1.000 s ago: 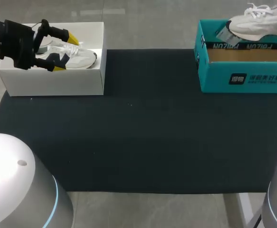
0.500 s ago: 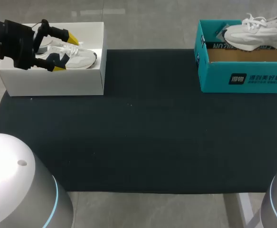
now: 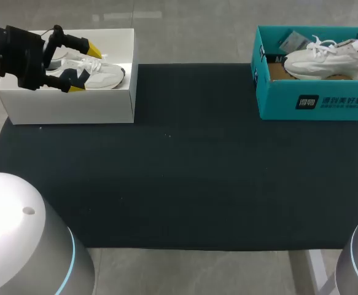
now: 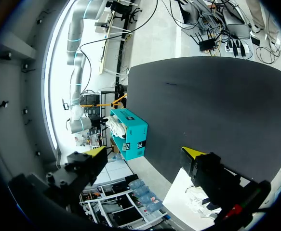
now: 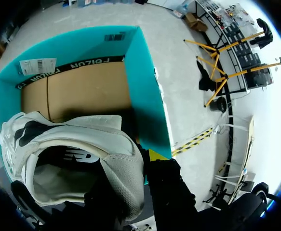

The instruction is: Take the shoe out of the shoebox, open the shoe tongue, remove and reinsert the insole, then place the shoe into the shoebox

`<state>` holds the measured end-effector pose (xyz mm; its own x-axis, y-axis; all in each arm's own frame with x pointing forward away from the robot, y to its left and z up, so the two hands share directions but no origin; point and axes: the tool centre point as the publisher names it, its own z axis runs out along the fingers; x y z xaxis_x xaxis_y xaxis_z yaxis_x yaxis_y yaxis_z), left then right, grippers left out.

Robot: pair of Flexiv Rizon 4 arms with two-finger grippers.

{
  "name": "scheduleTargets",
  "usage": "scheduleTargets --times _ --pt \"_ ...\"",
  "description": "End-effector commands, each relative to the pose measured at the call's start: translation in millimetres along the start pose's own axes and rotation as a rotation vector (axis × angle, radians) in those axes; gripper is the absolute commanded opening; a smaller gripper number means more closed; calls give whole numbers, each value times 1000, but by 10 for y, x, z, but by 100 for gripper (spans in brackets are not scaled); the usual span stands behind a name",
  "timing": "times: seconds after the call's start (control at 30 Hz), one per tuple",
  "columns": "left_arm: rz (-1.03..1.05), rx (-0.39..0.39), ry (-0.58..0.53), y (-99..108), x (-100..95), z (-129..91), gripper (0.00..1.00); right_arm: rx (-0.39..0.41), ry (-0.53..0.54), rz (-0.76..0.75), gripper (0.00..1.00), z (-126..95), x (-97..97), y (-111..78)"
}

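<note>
Head view, left fingers [image 3: 93, 48] spread over white box [image 3: 68, 108]; right wrist view, right fingers [image 5: 156, 155] pinching padded white shoe [image 5: 82, 144]

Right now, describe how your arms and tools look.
Left tool: black, blocky body, two black fingers with bright yellow tips, on a silver-grey wrist link. Right tool: black too, one yellow tip showing. Both arm bases are rounded white shells with a thin light-blue ring.
</note>
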<state>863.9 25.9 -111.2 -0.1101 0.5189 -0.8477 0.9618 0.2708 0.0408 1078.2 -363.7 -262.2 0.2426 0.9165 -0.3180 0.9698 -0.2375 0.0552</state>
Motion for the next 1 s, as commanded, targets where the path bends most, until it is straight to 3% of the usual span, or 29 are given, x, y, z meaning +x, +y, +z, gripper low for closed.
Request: scheduleTargets --times 0.03,0.47,1.0 --pt "0 1 5 9 -7 4 100 -2 -3 8 0 105 18 -2" --pt "0 1 5 9 -7 4 100 3 18 10 0 431 110 7" --pt "0 1 5 9 -7 4 100 63 5 -11 0 883 198 -18"
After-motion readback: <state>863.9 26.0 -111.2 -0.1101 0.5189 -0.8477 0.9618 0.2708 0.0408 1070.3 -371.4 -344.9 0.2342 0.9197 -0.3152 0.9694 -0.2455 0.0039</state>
